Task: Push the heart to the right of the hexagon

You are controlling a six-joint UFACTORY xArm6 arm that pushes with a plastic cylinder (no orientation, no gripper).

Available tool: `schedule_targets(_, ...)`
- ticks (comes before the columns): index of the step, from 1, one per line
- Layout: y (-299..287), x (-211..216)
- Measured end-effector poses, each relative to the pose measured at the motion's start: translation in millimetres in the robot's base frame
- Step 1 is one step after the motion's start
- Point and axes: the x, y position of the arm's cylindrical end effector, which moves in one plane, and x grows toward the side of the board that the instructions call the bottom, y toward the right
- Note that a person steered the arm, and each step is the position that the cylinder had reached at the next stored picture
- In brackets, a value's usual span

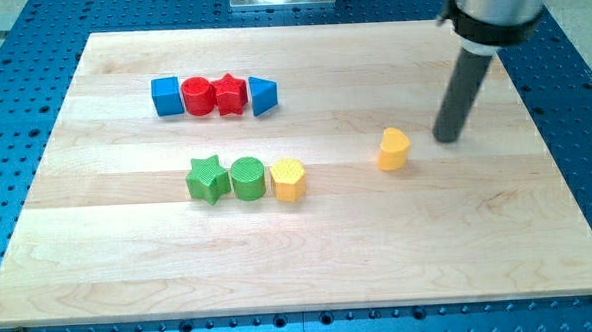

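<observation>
My tip (449, 138) stands at two o'clock of the yellow plastic heart (393, 149) on the wooden worktop (479, 238), near it but apart. No claw exists here, so nothing is held. The approach seems in hand: next, push toward nine o'clock, stopping beside the yellow plastic hexagon (289, 178).

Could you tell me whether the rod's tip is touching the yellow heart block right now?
Apart. The camera view shows bare board between my tip and the yellow heart, which sits to the tip's left.
</observation>
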Motion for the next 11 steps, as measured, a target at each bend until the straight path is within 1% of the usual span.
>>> schedule_targets(1, -50.6, -9.3)
schedule_targets(2, -74.4, 20.0)
schedule_targets(3, -73.9, 67.9)
schedule_targets(4, -56.1, 71.7)
schedule_targets(5, -22.1, 52.3)
schedule_targets(7, 58.7, 49.2)
schedule_targets(8, 64.2, 66.8)
schedule_targets(9, 18.0, 78.4)
schedule_targets(11, -56.7, 78.3)
